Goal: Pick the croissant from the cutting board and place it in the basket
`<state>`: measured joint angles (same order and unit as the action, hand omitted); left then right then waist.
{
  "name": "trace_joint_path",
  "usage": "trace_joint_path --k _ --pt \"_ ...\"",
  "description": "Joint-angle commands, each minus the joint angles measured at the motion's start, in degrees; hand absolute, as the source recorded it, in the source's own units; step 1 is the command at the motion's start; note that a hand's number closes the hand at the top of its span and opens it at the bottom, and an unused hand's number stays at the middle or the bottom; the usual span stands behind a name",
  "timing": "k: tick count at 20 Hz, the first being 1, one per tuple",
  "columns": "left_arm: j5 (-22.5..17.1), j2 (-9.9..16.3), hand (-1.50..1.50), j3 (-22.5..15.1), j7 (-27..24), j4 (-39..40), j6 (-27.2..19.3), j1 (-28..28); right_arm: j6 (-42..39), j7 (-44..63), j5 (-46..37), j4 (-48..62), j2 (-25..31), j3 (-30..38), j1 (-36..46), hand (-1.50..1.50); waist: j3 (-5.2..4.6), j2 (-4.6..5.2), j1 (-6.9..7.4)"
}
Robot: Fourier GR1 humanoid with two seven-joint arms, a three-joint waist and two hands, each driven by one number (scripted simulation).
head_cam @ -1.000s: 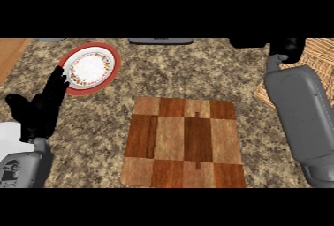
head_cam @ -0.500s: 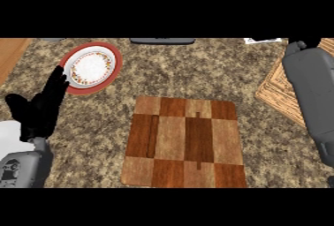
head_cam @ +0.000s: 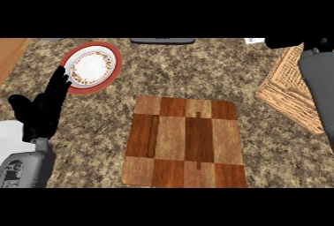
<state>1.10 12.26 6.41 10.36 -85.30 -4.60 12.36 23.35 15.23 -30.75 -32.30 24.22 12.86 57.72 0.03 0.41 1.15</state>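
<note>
Left hand (head_cam: pixel 44 108) resting open, fingers straight, beside red-rimmed plate (head_cam: pixel 112 73); right hand (head_cam: pixel 287 43) above basket (head_cam: pixel 290 95), finger state impossible to tell; cutting board (head_cam: pixel 186 141) bare

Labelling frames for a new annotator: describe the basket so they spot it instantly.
Start at the checkered wooden cutting board in the middle of the speckled stone counter, then look right and up toward the counter's right edge. The basket sits there, partly hidden behind the robot's grey right forearm. It is the only pale, woven, slatted thing; the plate at far left is round, white and red-rimmed.
</note>
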Motion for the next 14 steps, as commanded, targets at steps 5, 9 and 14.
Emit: trace_joint_path --k 5,9,14 --pt "0.2 -0.3 0.00 1.2 -5.2 4.9 0.5 0.9 -4.1 -10.1 5.8 8.2 5.0 6.3 1.7 1.50 0.00 0.14 0.11" --pt "0.4 0.0 0.00 0.3 0.3 1.5 -0.1 2.4 0.6 -12.7 -15.4 5.6 8.8 -12.7 -2.5 1.50 -0.23 0.24 0.45" --pt "-0.7 0.9 0.00 0.2 1.7 -1.5 1.9 -0.3 2.8 -13.0 -21.1 9.2 12.9 -15.3 0.7 1.50 0.01 0.13 1.34"
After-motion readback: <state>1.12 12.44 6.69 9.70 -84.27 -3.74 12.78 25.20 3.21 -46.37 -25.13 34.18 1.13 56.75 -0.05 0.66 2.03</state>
